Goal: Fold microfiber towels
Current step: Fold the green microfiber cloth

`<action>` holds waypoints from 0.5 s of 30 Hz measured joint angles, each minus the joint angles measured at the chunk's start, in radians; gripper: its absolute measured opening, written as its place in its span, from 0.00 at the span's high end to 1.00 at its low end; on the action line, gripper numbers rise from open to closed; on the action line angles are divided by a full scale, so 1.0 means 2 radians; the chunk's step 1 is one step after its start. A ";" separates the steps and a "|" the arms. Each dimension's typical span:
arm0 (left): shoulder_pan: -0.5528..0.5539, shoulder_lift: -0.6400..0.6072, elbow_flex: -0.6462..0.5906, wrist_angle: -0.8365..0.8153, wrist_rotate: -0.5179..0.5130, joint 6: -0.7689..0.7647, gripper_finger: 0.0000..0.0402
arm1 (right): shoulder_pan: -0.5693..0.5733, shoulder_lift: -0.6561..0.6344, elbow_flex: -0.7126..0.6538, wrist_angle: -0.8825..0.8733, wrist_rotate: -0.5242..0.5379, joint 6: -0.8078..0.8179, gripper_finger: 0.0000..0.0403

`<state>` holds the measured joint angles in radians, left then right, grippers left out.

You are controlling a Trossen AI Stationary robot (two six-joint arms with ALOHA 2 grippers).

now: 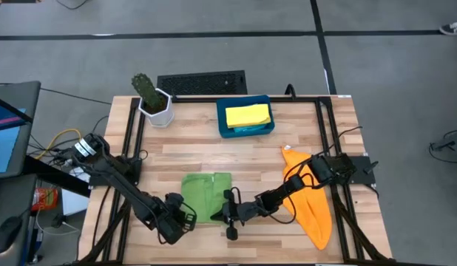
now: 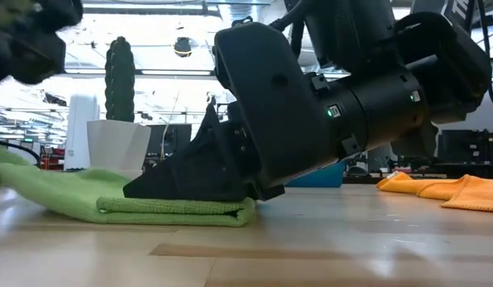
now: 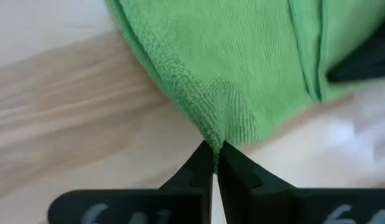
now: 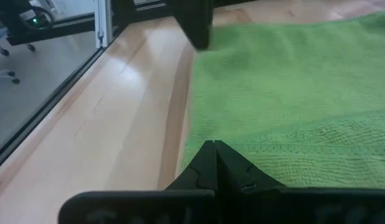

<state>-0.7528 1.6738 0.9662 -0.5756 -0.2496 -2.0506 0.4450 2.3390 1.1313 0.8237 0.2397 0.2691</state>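
High view: wood table (image 1: 191,151); left jaw clenched on green towel (image 1: 206,193) corner, right shut and pressed on top of the towel.

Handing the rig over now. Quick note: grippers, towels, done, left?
Left gripper: shut on a near corner of the green towel.
Right gripper: shut, pressed on top of the green towel by the near edge.
Green towel: partly folded, front centre of the table.
Yellow towel: folded, in the blue tray.
Orange towel: unfolded, on the right.
Left: finish green, fold orange.
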 joint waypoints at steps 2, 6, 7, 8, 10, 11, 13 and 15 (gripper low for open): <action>0.001 -0.016 0.009 -0.039 0.019 0.017 1.00 | 0.000 0.000 0.000 -0.001 0.000 0.001 0.95; 0.010 -0.040 0.023 -0.073 0.054 0.056 1.00 | 0.000 0.000 0.000 -0.002 0.000 0.005 0.95; 0.014 -0.043 0.024 -0.074 0.054 0.067 1.00 | 0.000 0.000 0.000 -0.002 0.000 0.006 0.95; 0.020 -0.043 0.027 -0.067 0.056 0.082 1.00 | 0.000 0.000 0.000 -0.002 -0.001 0.006 0.96; 0.032 -0.042 0.027 -0.047 0.059 0.113 1.00 | 0.000 0.000 0.003 -0.007 0.000 0.006 0.96; 0.040 -0.040 0.027 -0.038 0.062 0.130 1.00 | 0.000 0.001 0.005 -0.009 0.001 0.006 0.96; 0.059 -0.033 0.027 -0.010 0.069 0.161 1.00 | 0.000 0.001 0.011 -0.015 0.002 0.007 0.96; 0.075 -0.033 0.027 -0.001 0.069 0.190 1.00 | 0.000 0.002 0.019 -0.025 0.003 0.008 0.95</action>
<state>-0.6032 1.6076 1.0210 -0.5772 -0.1114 -1.6712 0.4450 2.3421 1.1697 0.7732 0.2461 0.2856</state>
